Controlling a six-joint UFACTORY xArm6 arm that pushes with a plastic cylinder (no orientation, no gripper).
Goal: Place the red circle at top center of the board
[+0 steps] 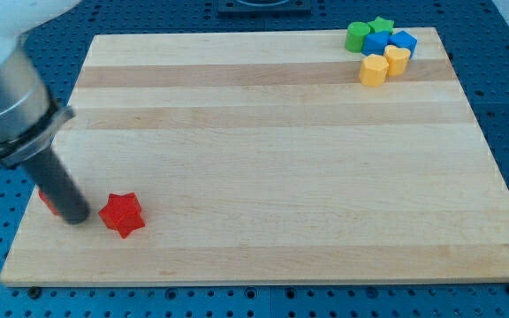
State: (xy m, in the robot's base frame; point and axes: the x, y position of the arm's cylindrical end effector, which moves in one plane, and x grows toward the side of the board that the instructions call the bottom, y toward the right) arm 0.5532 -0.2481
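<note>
The red circle [49,202] lies near the board's lower left edge, mostly hidden behind my rod. My tip [77,218] rests on the board just to the right of it, touching or nearly touching it. A red star [121,214] lies a little to the right of my tip, apart from it.
The wooden board [263,150] fills most of the view. A cluster sits at its top right corner: a green cylinder [356,36], a green star [380,26], two blue blocks [378,42] [404,41] and two yellow blocks [374,70] [398,60].
</note>
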